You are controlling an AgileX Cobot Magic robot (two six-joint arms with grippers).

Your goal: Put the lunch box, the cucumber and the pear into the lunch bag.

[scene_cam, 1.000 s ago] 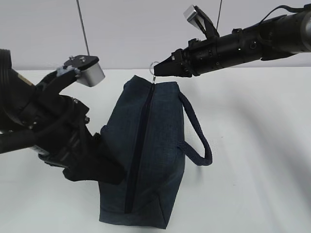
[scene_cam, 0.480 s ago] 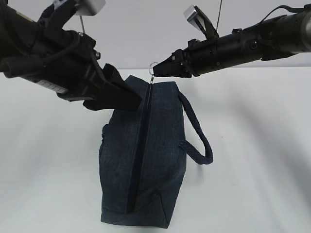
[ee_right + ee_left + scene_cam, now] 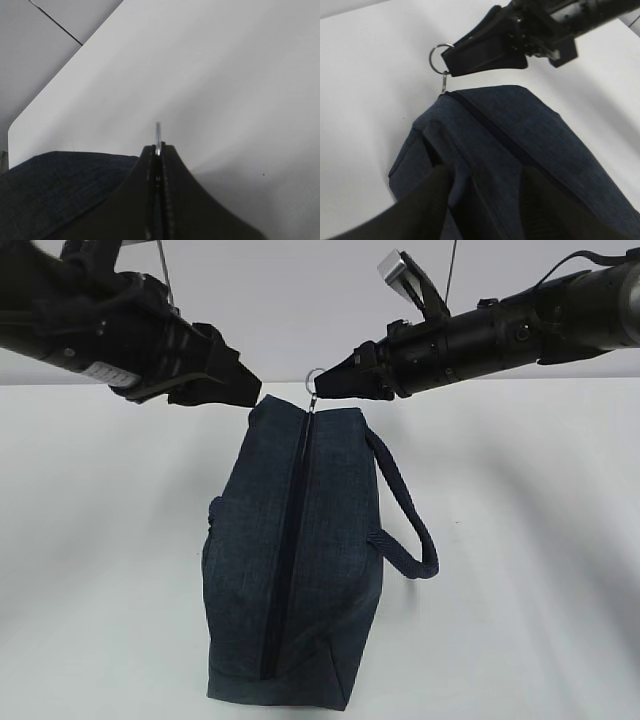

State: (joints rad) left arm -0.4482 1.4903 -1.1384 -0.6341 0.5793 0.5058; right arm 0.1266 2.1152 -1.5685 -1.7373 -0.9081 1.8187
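A dark navy lunch bag [image 3: 295, 560] lies on a white table [image 3: 520, 540], its long zipper [image 3: 288, 540] running from the near end to the far end and, as far as can be seen, fully closed. A looped strap handle [image 3: 405, 515] sticks out on the right. At the far end a silver ring pull [image 3: 317, 377] stands above the bag. The right gripper [image 3: 335, 380] has its jaws pressed together on this ring. The left gripper [image 3: 235, 390] hovers just left of the bag's far corner, fingers apart and holding nothing. The lunch box, cucumber and pear are not visible in any view.

The step appears to be opening the bag. To do it well, the left gripper should probably pin the fabric beside the zipper's far end, so the bag stays put while the right arm draws the ring steadily along the zipper line, without lifting or twisting.
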